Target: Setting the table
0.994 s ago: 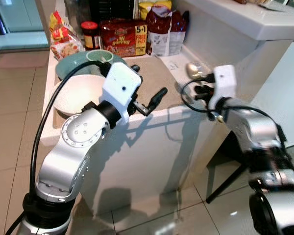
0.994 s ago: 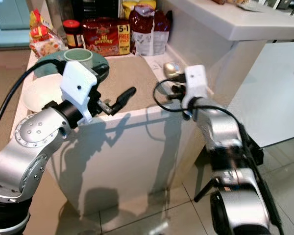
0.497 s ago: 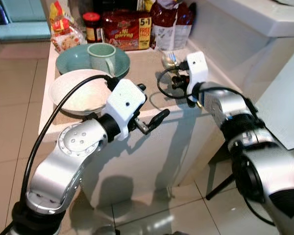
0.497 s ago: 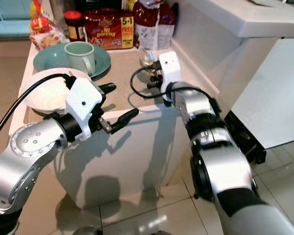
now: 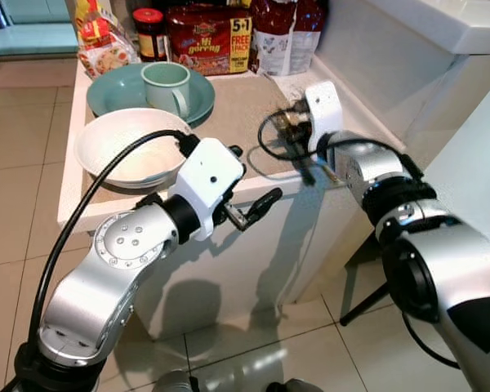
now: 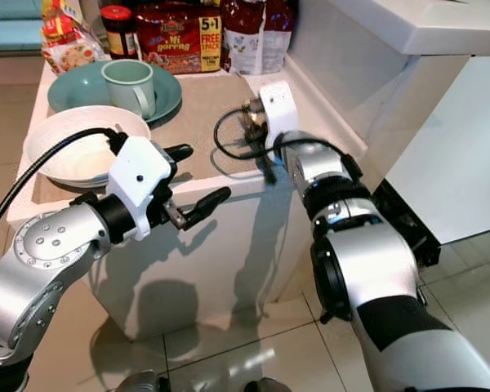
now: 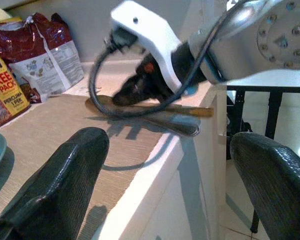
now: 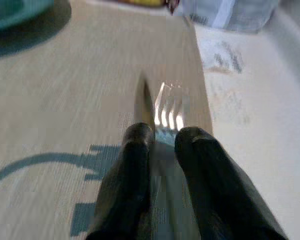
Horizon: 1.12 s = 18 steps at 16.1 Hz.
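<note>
A shiny metal fork (image 8: 169,120) lies low over the beige woven placemat (image 5: 237,102) near the counter's right front edge, pinched between the two black fingers of the right gripper (image 8: 162,137); its tines poke out ahead of the fingertips, and the blur leaves it unclear whether they touch the mat. A spoon seems to sit beside it. The left gripper (image 6: 192,184) hangs just off the white counter's (image 5: 69,212) front edge, fingers spread apart and holding nothing. Further back on the mat sit a white bowl (image 5: 126,147) and a pale green mug (image 5: 165,86) on a teal plate (image 5: 114,90).
</note>
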Tool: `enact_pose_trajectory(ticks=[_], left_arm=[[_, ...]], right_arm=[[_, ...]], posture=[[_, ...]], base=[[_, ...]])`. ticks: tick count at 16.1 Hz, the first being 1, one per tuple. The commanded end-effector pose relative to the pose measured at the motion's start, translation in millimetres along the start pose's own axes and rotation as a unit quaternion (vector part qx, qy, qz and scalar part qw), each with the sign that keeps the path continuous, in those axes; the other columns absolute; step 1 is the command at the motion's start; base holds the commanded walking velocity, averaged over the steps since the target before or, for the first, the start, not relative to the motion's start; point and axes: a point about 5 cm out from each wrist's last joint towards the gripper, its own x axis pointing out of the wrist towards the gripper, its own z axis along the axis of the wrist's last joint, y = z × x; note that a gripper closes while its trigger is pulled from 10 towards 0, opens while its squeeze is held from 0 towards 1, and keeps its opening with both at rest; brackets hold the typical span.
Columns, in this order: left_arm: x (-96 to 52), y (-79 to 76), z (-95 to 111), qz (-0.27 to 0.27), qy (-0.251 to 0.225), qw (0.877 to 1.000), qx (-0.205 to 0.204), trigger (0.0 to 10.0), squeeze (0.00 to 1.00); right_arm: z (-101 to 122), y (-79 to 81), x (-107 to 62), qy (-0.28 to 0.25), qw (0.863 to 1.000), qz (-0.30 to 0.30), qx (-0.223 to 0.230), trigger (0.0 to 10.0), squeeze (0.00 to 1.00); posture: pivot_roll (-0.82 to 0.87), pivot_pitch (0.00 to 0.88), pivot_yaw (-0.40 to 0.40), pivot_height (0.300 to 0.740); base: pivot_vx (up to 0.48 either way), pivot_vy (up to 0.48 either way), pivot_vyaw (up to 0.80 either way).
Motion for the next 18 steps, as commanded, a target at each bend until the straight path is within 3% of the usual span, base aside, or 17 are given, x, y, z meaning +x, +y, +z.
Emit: enact_pose_trajectory(ticks=[1,5,13,14,15,18], left_arm=[[-1.4,-2.8,4,0.000,-0.005,1.000,0.003,10.0,0.00],[-1.0,4.6,5,0.027,-0.004,1.000,0.003,10.0,0.00],[1.4,13.5,9,0.081,-0.016,0.996,0.020,10.0,0.00],[2.2,16.0,7,0.095,-0.012,0.995,0.020,10.0,0.00],[2.8,20.5,5,0.121,-0.008,0.992,0.027,10.0,0.00],[2.4,33.8,10,0.182,-0.034,0.982,0.028,10.0,0.00]], right_arm=[[4,-2.1,-0.2,-0.007,1.000,-0.006,-0.005,10.0,1.00],[11,-4.4,-0.4,-0.018,0.999,-0.023,-0.030,10.0,1.00],[36,-14.8,-6.7,-0.084,0.996,-0.004,-0.011,10.0,1.00],[38,-16.2,-8.1,-0.096,0.995,0.001,-0.007,10.0,0.44],[40,-17.9,-10.0,-0.115,0.993,0.002,-0.002,10.0,0.00],[35,-16.7,-26.3,-0.210,0.978,-0.007,-0.002,10.0,0.00]], posture=[[0.14,0.091,-0.110,0.740],[0.14,0.095,-0.114,0.740],[0.13,0.087,-0.116,0.740],[0.13,0.078,-0.117,0.740],[0.13,0.078,-0.117,0.740],[0.13,0.052,-0.112,0.740]], base=[[0.000,0.000,0.00],[0.000,0.000,0.00],[0.000,0.000,0.00],[0.000,0.000,0.00],[0.000,0.000,0.00],[0.000,0.000,0.00]])
